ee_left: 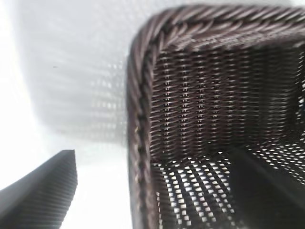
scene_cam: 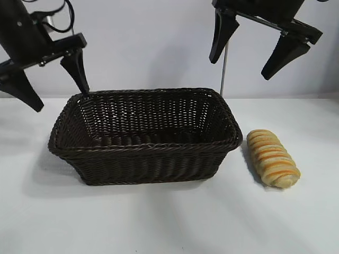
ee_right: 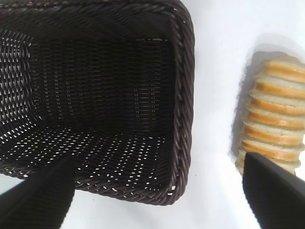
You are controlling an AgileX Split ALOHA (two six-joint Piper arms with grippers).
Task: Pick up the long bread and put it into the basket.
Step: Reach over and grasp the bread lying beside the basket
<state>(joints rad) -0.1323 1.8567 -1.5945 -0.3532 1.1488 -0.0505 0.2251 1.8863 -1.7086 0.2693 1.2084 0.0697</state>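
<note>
The long bread (scene_cam: 273,158), a golden ridged loaf with orange-brown stripes, lies on the white table just right of the basket (scene_cam: 143,148), apart from it. The dark brown wicker basket holds nothing. My right gripper (scene_cam: 240,67) hangs open high above the basket's right end and the gap beside the loaf. In the right wrist view the long bread (ee_right: 276,124) shows beside the basket rim (ee_right: 183,95), with one finger overlapping its end. My left gripper (scene_cam: 61,98) is open at the basket's far left corner, empty. The left wrist view shows the basket (ee_left: 138,95) corner.
A thin upright rod (scene_cam: 225,69) stands behind the basket's right end. White tabletop (scene_cam: 169,222) stretches in front of the basket and around the loaf. A plain wall lies behind.
</note>
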